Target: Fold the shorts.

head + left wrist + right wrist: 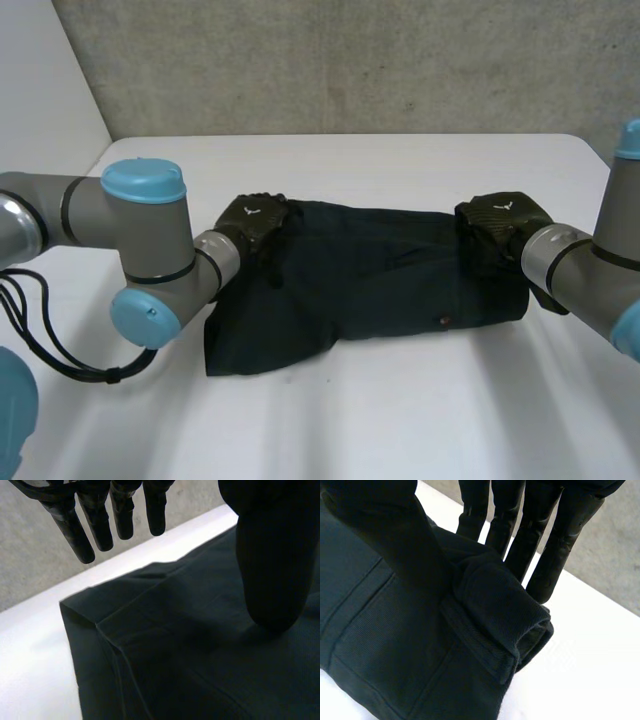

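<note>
Dark shorts (360, 280) lie flat on the white table (400, 420), folded into a long band. My left hand (252, 222) is at the shorts' far left corner. In the left wrist view its fingers (95, 525) are straight and clear of the cloth (175, 655), while the thumb (270, 570) rests on it. My right hand (500, 225) is at the far right corner, on the waistband end. There the thumb (395, 535) lies on top of the shorts (395, 650), and the straight fingers (555, 545) stand behind a raised roll of cloth, not yet pinching it.
A grey wall (350, 60) runs behind the table's far edge. My left arm's elbow (150, 260) hangs over the table to the left of the shorts, and the right forearm (580, 270) comes in from the right. Bare table lies in front of the shorts.
</note>
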You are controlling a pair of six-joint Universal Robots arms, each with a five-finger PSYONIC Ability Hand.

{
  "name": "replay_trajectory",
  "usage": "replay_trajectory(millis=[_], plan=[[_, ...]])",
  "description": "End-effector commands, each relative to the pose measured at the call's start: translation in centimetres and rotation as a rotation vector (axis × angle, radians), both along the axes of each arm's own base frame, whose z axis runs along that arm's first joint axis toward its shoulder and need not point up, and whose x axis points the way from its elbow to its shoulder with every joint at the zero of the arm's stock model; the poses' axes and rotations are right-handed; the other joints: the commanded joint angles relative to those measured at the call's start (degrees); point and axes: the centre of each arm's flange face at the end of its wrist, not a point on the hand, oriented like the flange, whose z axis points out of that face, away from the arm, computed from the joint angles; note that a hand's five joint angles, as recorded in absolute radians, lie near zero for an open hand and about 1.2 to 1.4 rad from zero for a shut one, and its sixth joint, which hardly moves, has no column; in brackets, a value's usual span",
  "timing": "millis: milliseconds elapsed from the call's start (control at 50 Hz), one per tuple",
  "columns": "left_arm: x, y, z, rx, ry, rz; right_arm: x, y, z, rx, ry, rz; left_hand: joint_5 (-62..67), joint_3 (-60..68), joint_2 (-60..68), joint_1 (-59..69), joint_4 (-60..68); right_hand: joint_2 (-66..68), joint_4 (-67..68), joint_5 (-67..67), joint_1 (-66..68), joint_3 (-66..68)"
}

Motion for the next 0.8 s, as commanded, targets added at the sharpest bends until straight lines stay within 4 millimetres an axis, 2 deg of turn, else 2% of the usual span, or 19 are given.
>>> replay_trajectory(millis=[20, 100, 180, 240, 300, 400, 460, 480, 540, 560, 600, 640, 720, 800], plan=[[0.1, 0.2, -0.3, 0.033, -0.021, 0.004, 0.0, 3.2, 3.8, -0.123, -0.053, 0.100, 5.30, 4.75, 5.15, 4.64, 5.17, 13.48, 12.24, 15.16, 25.52, 13.86], [0.2, 0.3, -0.1, 0.032, -0.022, 0.005, 0.0, 4.6, 4.5, -0.177, -0.052, 0.151, 17.90, 17.35, 17.75, 17.24, 17.77, 13.48, 12.24, 15.16, 25.52, 13.86], [0.2, 0.3, 0.4, 0.022, -0.018, 0.006, -0.4, 5.9, 4.6, -0.231, 0.024, 0.191, 41.92, 41.37, 41.77, 41.26, 41.79, 13.48, 12.24, 15.16, 25.52, 13.86], [0.2, 0.4, 0.7, 0.016, -0.018, 0.004, -0.6, 6.6, 4.8, -0.260, 0.061, 0.204, 48.53, 47.98, 48.37, 47.87, 48.39, 13.48, 12.24, 15.16, 25.52, 13.86], [0.2, 0.5, 0.8, 0.016, -0.019, 0.005, -0.8, 7.2, 4.9, -0.292, 0.096, 0.220, 65.13, 64.58, 64.97, 64.47, 64.99, 13.48, 12.24, 15.16, 25.52, 13.86], [0.5, 0.7, 2.3, -0.002, -0.016, 0.019, -1.0, 7.4, 5.3, -0.320, 0.113, 0.211, 65.17, 64.62, 65.02, 64.51, 65.04, 13.48, 12.24, 15.16, 25.52, 13.86], [1.2, 1.2, 4.8, -0.040, -0.003, 0.045, -1.1, 7.5, 5.8, -0.335, 0.107, 0.208, 65.17, 64.62, 65.02, 64.51, 65.04, 13.48, 12.24, 15.16, 25.52, 13.86], [1.6, 1.7, 6.5, -0.069, 0.010, 0.052, -1.2, 7.5, 6.1, -0.342, 0.105, 0.205, 65.17, 64.62, 65.02, 64.51, 65.04, 13.48, 12.24, 15.16, 25.52, 13.86], [2.1, 2.7, 8.7, -0.105, 0.031, 0.056, -1.4, 7.5, 6.4, -0.354, 0.105, 0.199, 65.17, 64.62, 65.02, 64.51, 65.04, 13.48, 12.24, 15.16, 25.52, 13.86], [2.5, 3.6, 10.3, -0.129, 0.047, 0.056, -1.4, 7.6, 6.7, -0.365, 0.103, 0.198, 65.17, 64.62, 65.02, 64.51, 65.04, 13.48, 12.24, 15.16, 25.52, 13.86], [2.9, 4.5, 11.6, -0.144, 0.055, 0.056, -1.5, 7.8, 7.2, -0.379, 0.099, 0.196, 65.17, 64.62, 65.02, 64.51, 65.04, 13.48, 12.24, 15.16, 25.52, 13.86], [3.8, 6.1, 13.6, -0.172, 0.071, 0.058, -1.6, 8.2, 8.0, -0.408, 0.090, 0.189, 65.17, 64.62, 65.02, 64.51, 65.04, 13.48, 12.24, 15.16, 25.52, 13.86], [4.7, 8.0, 16.5, -0.234, 0.108, 0.062, -1.7, 8.4, 9.0, -0.440, 0.076, 0.182, 65.17, 64.62, 65.02, 64.51, 65.04, 13.48, 12.24, 15.16, 25.52, 13.86], [4.9, 7.8, 17.5, -0.263, 0.121, 0.080, -1.5, 8.2, 9.9, -0.466, 0.058, 0.184, 65.17, 64.62, 65.02, 64.51, 65.04, 13.48, 12.24, 15.16, 25.52, 13.86]])
